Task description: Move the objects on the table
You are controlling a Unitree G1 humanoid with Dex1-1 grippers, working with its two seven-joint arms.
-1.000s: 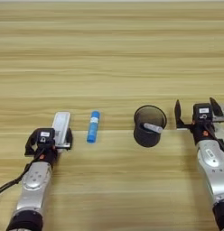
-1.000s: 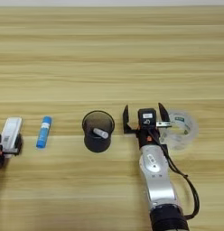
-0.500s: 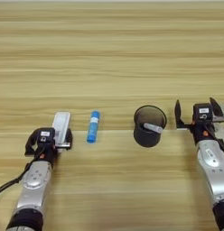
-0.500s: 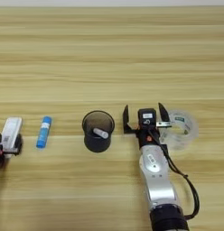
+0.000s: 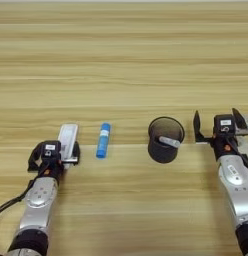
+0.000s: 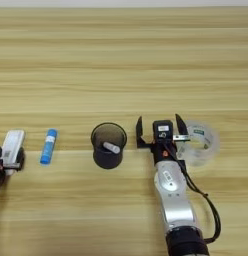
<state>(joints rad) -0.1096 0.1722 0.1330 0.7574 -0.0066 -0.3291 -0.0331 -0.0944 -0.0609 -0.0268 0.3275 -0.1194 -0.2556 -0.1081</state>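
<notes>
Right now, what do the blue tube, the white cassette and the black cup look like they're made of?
Blue tube: likely smooth plastic, uniform glossy blue with a white label band. White cassette: probably rigid moulded plastic, flat, matte white, lying at the left gripper. Black cup: dark and see-through at its wall, possibly mesh or tinted plastic; hard to say.

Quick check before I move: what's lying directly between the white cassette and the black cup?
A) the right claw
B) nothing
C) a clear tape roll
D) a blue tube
D: the blue tube lies between the white cassette and the black cup.
</notes>
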